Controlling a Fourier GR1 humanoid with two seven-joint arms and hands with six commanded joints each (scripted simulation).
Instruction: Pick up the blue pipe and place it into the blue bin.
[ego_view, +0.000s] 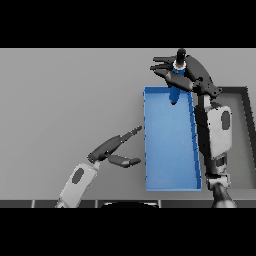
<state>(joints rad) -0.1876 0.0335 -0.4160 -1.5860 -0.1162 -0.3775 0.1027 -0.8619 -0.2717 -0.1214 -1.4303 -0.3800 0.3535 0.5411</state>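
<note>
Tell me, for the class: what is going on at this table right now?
The robot's right hand is curled round a blue pipe and holds it over the far end of a blue bin. The pipe's lower end dips just past the bin's far rim; it is not yet released. The left hand is open, beside the bin's left wall, holding nothing.

The bin (170, 150) sits on the worktop (65, 100), right of the left hand (112, 150), whose fingers (131, 134) reach toward its left wall without touching. At the bin's far end, the pipe (175, 92) stands between the right hand's (182, 70) fingers (162, 67), its lower end inside the bin.
</note>
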